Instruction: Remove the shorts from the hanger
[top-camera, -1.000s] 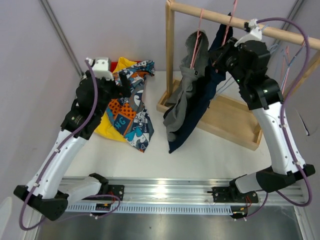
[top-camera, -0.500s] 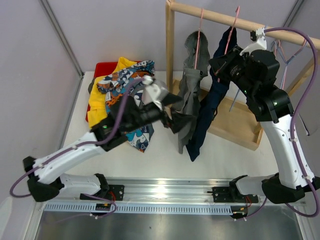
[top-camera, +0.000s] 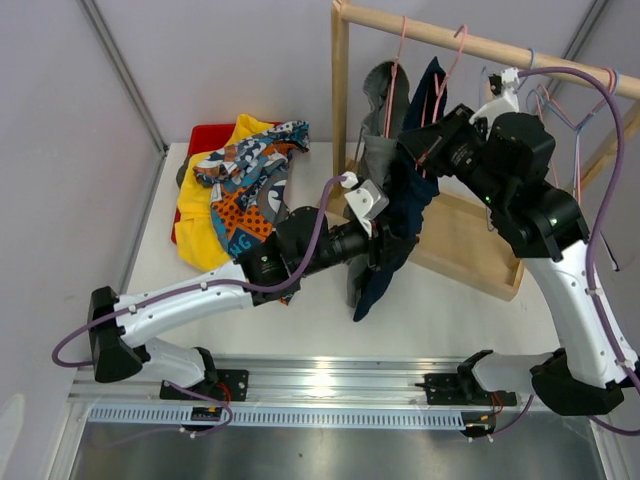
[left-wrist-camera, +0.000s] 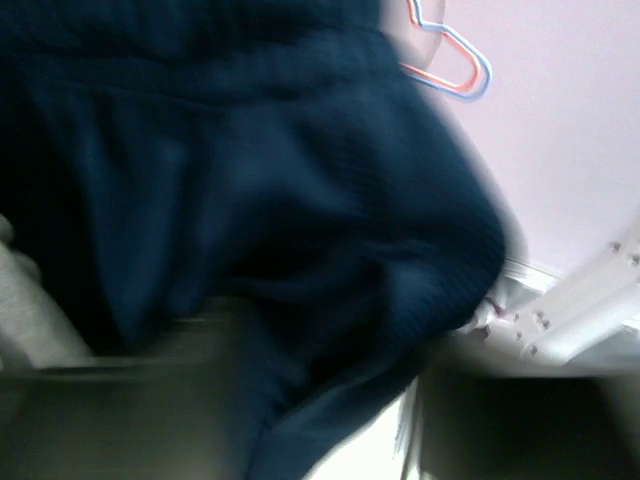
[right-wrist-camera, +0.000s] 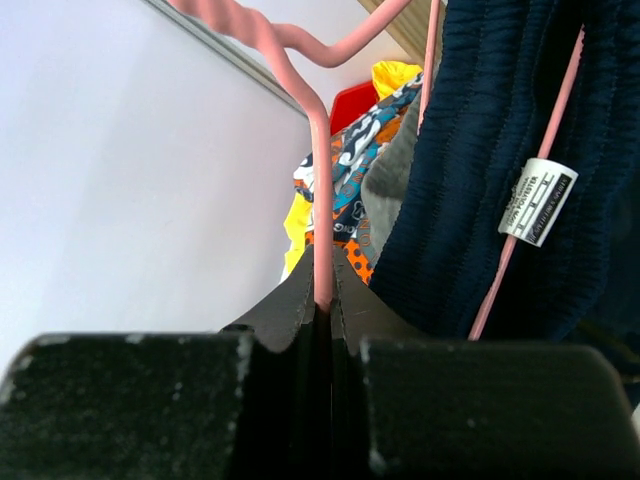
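Note:
Navy shorts (top-camera: 405, 215) hang from a pink hanger (top-camera: 438, 85) on the wooden rail (top-camera: 500, 48), with grey shorts (top-camera: 378, 150) on a second pink hanger just to their left. My right gripper (right-wrist-camera: 322, 300) is shut on the pink hanger (right-wrist-camera: 320, 200) wire, beside the navy shorts (right-wrist-camera: 480, 150). My left gripper (top-camera: 390, 250) reaches into the lower navy fabric. In the left wrist view the navy shorts (left-wrist-camera: 280, 200) fill the blurred picture. The left gripper's (left-wrist-camera: 325, 420) jaws stand apart around a fold, with a bright gap beside it.
A pile of cartoon-print shorts (top-camera: 250, 190) and yellow shorts (top-camera: 195, 225) lies on a red bin (top-camera: 210, 135) at the back left. The rack's wooden base (top-camera: 470, 240) and post (top-camera: 341, 100) stand behind the left gripper. Empty hangers (top-camera: 560, 105) hang at the rail's right.
My left arm has swung right from the pile to the hanging navy shorts, and its jaws have narrowed. The right gripper has kept hold of the hanger, which shifted slightly left.

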